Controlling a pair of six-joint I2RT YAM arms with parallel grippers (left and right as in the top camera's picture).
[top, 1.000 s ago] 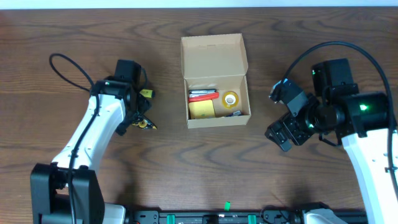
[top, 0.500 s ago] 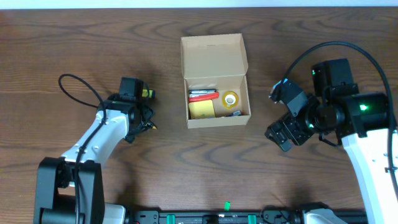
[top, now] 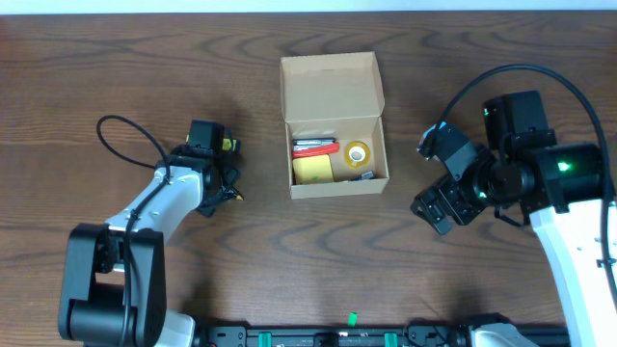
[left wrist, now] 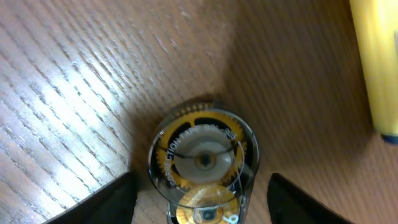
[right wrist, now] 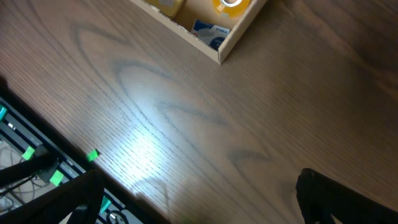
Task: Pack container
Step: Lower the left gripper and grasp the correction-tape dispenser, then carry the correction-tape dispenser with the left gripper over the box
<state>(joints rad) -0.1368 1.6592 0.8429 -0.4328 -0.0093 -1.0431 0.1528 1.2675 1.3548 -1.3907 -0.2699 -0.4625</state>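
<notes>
The container (top: 337, 188), a tan cardboard box with its flap lid (top: 331, 87) folded back, stands mid-table. Inside lie a red item, yellow sticky notes (top: 311, 170) and a tape roll (top: 358, 152). Its corner (right wrist: 241, 30) shows in the right wrist view. A clear correction tape dispenser (left wrist: 202, 158) with yellow gears lies on the wood. My left gripper (left wrist: 202, 208) straddles it, open, with a narrow gap at each finger. In the overhead view that left gripper (top: 224, 185) sits left of the box. My right gripper (top: 436, 207) hangs open and empty to the right of the box.
A yellow stick-shaped item (left wrist: 375, 62) lies just beyond the dispenser, also seen as the yellow item (top: 229, 145) by the left wrist. A black rail with green clips (right wrist: 37, 168) runs along the table's front edge.
The left arm shifted and its jaws narrowed around the correction tape dispenser. The right arm has not moved.
</notes>
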